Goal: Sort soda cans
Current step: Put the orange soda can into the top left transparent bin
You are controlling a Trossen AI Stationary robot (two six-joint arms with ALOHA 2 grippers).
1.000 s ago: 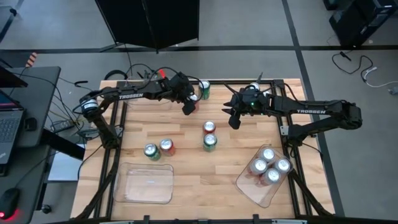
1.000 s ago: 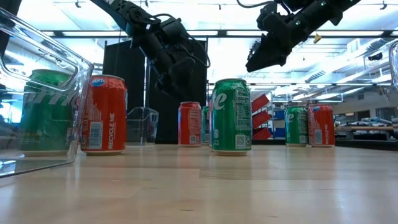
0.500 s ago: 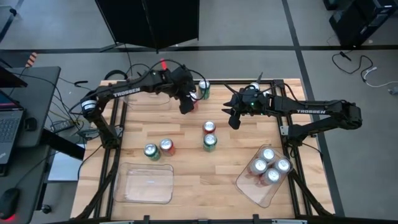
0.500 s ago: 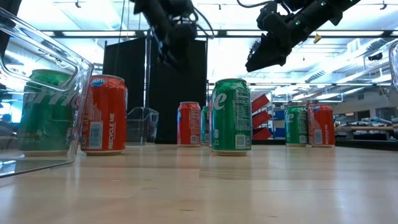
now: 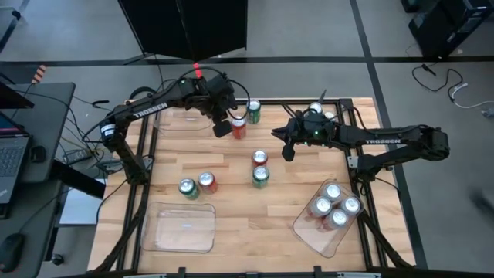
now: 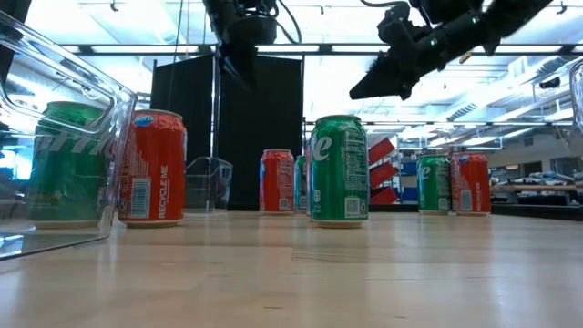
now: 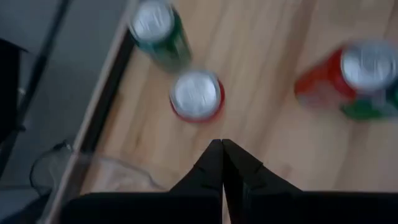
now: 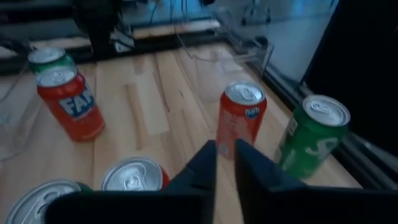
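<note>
Red and green soda cans stand upright on the wooden table. At the far edge are a red can (image 5: 239,127) and a green one (image 5: 253,110). A red (image 5: 260,158) and a green can (image 5: 260,176) stand mid-table. A third pair (image 5: 197,185) is nearer the left. My left gripper (image 5: 222,126) hangs shut above the table, just left of the far red can (image 7: 196,94), holding nothing. My right gripper (image 5: 287,148) hovers right of the middle pair, its fingers (image 8: 211,155) closed to a narrow slit with nothing between them.
A clear tray (image 5: 328,220) at the near right holds several silver-topped cans. An empty clear tray (image 5: 179,226) lies at the near left, and another (image 5: 181,122) sits at the far left under my left arm. Two more cans (image 6: 451,182) stand at the far right.
My left gripper has risen from over the far red can and drawn back toward the table's left, so that the can now shows beside it. My right gripper has stayed in place and tipped to a flatter slant.
</note>
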